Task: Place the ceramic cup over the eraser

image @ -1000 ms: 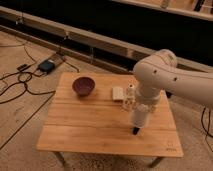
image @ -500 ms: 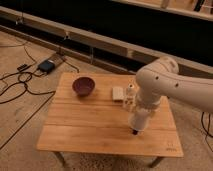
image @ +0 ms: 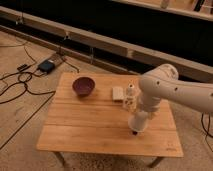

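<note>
The wooden counter (image: 85, 127) stands on a beige floor (image: 20, 137). Black cables (image: 15, 89) lie past its left edge, and a dark wall (image: 150, 25) is behind. The end effector (image: 137, 123) hangs near the front right corner.

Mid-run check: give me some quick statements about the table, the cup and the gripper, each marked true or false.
1. The maroon bowl sits on the far left part of the table, as the camera sees it. True.
2. The cream block lies inside the maroon bowl. False: it lies on the tabletop to the bowl's right, apart from it.
3. The gripper is over the table's near right part, at the ceramic cup. True.
4. The ceramic cup stands beside the maroon bowl. False: it is under the gripper, well away from the bowl.
</note>
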